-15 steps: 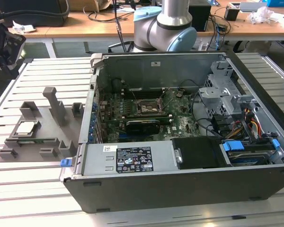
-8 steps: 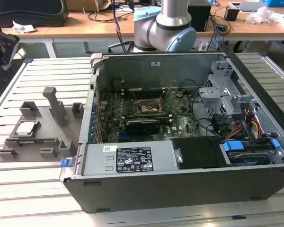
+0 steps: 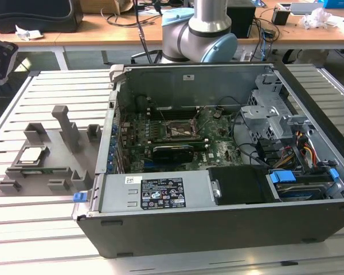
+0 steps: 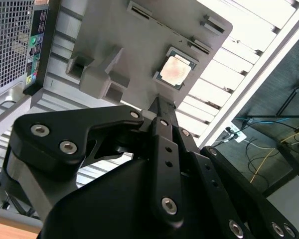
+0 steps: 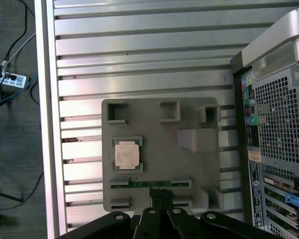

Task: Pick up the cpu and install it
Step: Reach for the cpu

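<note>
Silver cpu point(image 3: 32, 154) lies in its tray point(image 3: 54, 165), at nine o'clock from the case point(image 3: 218, 235) in the exterior view. The gripper point(image 4: 159, 102) hangs above the tray, closed and empty. If it goes down closed, I think it can hit and scratch the chip.

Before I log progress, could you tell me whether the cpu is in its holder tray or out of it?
In: the cpu lies flat in a square recess of the grey holder tray, outside the computer case.

Printed label point(image 3: 160, 195) on power supply point(image 3: 116, 197), wording illegible
</note>
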Robot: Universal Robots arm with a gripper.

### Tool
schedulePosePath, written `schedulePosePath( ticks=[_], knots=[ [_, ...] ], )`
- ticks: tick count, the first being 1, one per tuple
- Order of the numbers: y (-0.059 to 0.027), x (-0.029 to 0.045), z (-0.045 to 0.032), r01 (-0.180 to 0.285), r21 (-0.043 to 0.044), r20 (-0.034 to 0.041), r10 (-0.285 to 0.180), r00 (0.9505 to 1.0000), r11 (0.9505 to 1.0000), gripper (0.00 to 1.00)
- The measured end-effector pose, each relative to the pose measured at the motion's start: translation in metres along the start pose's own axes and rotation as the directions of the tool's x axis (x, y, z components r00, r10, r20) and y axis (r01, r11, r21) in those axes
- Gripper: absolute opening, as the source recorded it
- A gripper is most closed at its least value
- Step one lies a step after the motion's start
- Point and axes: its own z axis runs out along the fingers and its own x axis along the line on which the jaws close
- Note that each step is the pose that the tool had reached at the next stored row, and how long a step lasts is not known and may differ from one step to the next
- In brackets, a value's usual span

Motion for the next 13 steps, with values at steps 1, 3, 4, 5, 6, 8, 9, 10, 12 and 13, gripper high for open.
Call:
schedulePosePath(
  ticks=[1,3,4,5,6,8,9,10,12,13],
  knots=[
    [-0.0001,0.0011,0.0000,0.000,-0.0001,0.0000,0.000,1.0000,1.0000,0.11],
    [-0.0002,0.0030,0.0000,0.000,-0.0001,0.0000,0.000,1.0000,1.0000,0.11],
    [-0.0003,0.0037,0.0000,0.000,-0.0001,0.0001,0.000,1.0000,1.0000,0.11],
    [-0.0004,0.0057,0.0000,0.000,0.0000,0.0000,0.000,1.0000,1.0000,0.11],
    [-0.0005,0.0071,0.0000,0.000,-0.0001,0.0000,0.000,1.0000,1.0000,0.11],
    [-0.0007,0.0100,0.0001,0.000,-0.0001,0.0000,0.000,1.0000,1.0000,0.11],
    [-0.0009,0.0112,0.0002,0.000,-0.0001,0.0001,0.000,1.0000,1.0000,0.11],
    [-0.0009,0.0124,0.0002,0.000,0.0000,0.0000,0.000,1.0000,1.0000,0.11],
    [-0.0010,0.0139,0.0003,0.000,-0.0001,0.0000,0.000,1.0000,1.0000,0.11],
    [-0.0011,0.0146,0.0003,0.000,-0.0001,0.0001,0.000,1.0000,1.0000,0.11]
  ],
)
